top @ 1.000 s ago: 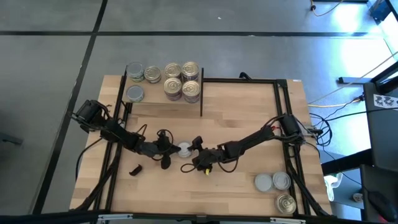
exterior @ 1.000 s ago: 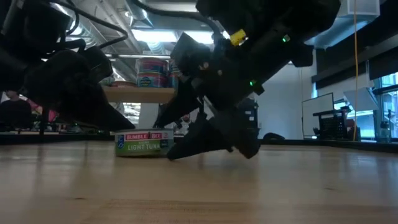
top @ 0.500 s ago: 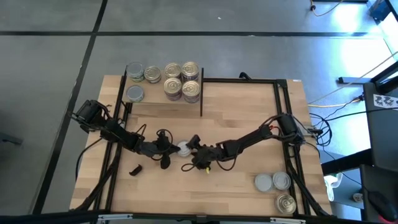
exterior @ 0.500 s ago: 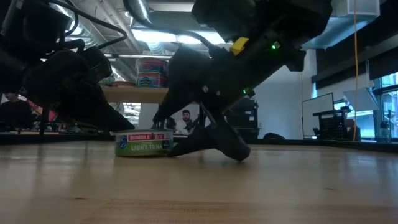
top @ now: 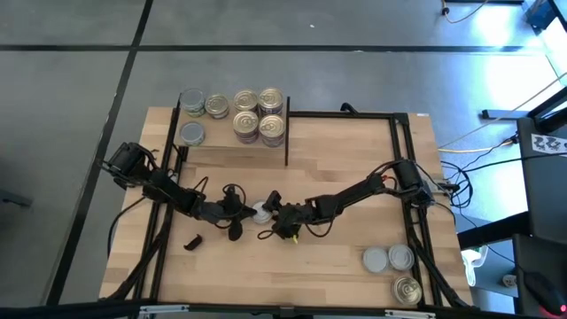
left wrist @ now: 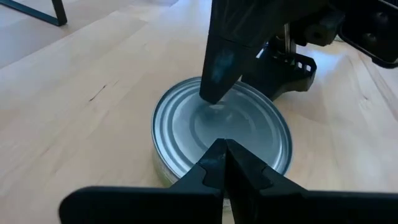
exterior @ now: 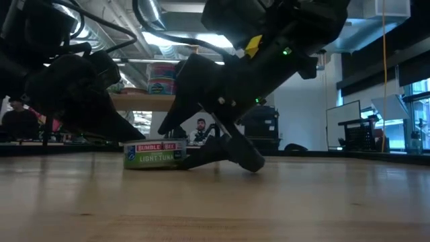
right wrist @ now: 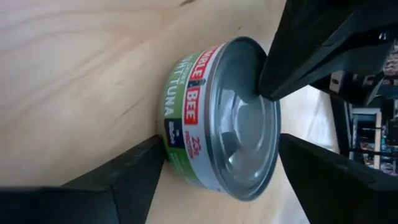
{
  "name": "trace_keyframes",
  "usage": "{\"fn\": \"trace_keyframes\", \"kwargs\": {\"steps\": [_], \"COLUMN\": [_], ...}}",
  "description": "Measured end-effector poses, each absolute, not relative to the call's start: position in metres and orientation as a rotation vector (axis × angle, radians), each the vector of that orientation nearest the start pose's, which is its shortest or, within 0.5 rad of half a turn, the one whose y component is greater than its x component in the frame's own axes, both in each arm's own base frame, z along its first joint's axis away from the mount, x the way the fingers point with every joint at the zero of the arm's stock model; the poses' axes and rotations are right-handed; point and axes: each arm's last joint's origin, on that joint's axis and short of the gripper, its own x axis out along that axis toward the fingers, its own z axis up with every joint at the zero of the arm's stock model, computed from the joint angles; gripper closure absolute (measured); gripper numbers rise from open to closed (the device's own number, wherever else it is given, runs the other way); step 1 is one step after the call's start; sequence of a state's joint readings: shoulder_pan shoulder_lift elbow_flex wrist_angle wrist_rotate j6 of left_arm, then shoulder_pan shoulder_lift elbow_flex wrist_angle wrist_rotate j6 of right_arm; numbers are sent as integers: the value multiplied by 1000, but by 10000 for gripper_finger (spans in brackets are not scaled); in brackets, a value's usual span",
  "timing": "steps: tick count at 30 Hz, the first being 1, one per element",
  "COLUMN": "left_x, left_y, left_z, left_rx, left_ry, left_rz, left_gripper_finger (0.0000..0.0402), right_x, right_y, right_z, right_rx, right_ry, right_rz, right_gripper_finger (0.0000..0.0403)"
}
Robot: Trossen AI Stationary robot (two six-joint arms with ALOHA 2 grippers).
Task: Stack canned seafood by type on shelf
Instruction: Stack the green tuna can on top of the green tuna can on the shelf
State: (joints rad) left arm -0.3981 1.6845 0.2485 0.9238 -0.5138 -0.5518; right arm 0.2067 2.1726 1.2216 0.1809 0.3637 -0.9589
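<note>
A tuna tin (top: 262,212) with a green label and a plain silver top stands flat on the tabletop at mid table. My left gripper (left wrist: 224,149) comes from the table's left, shut, with its tips at the tin's top. My right gripper (right wrist: 221,140) comes from the right, open and rolled onto its side. One finger (left wrist: 214,68) hangs over the tin's top, and the other (exterior: 218,153) lies low by its side wall. The shelf (top: 230,152) at the far left carries several tins, two of them stacks. My left gripper's shut fingertips (right wrist: 273,81) rest on the tin's top (right wrist: 252,102) just inside the rim, on its left side. They slant down from the table's left. The tin sits flat on the table. My right gripper straddles the tin; I cannot tell whether either finger touches it.
Three more tins (top: 390,260) lie at the near right corner. A small black piece (top: 191,241) lies near the left arm. Black frame rails (top: 400,151) run along the table's sides and far edge. Bare wood lies between the shelf and the arms.
My right gripper has moved down to the tin, rolling about its own axis. Its fingers now stand over and beside the tin. The tin has stayed in place.
</note>
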Motion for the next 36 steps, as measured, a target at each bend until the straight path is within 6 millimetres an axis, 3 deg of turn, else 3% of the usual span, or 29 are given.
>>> {"fn": "trace_keyframes", "kwargs": {"steps": [10,20,32,36], "left_x": [211,212,212,212], "left_y": [-73,-73,-73,-73], "left_z": [86,87,87,87], "left_rx": [-313,-314,-329,-342], "left_ry": [409,395,391,388], "left_rz": [245,258,266,270], "left_gripper_finger": [394,394,393,374], "right_x": [433,434,434,434], "right_y": [79,77,79,79], "right_z": [91,92,92,92], "right_rx": [-1171,-1109,-1026,-1019], "right_ry": [740,728,720,719], "right_rz": [213,188,165,162], "right_gripper_finger": [94,239,239,239]}}
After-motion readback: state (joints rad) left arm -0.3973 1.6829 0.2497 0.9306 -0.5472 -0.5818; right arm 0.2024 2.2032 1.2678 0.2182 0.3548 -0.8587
